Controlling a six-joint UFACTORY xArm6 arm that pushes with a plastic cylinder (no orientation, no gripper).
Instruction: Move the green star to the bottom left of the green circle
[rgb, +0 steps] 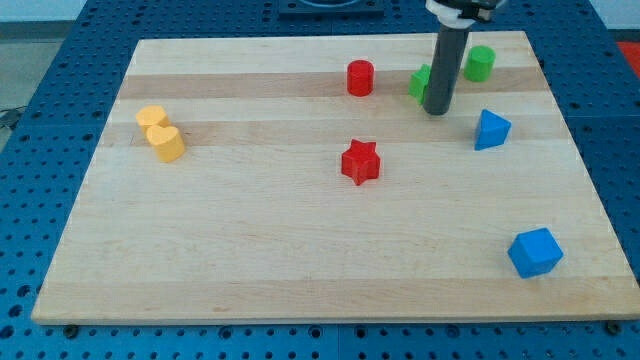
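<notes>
The arm carries no claw, only a dark rod whose tip (436, 110) rests on the wooden worktop (250, 250) near its far edge. The green star (420, 82) sits touching the rod at the tip's ten o'clock, partly hidden behind it. The green circle (480, 62) lies near, at the tip's two o'clock, apart from the rod. A red cylinder (360, 78) stands at the star's nine o'clock. A blue triangular block (491, 130) lies at the tip's four o'clock, a red star (360, 162) near the worktop's centre, a blue cube (535, 252) toward five o'clock, and a yellow heart-shaped block (160, 133) far at nine o'clock.
</notes>
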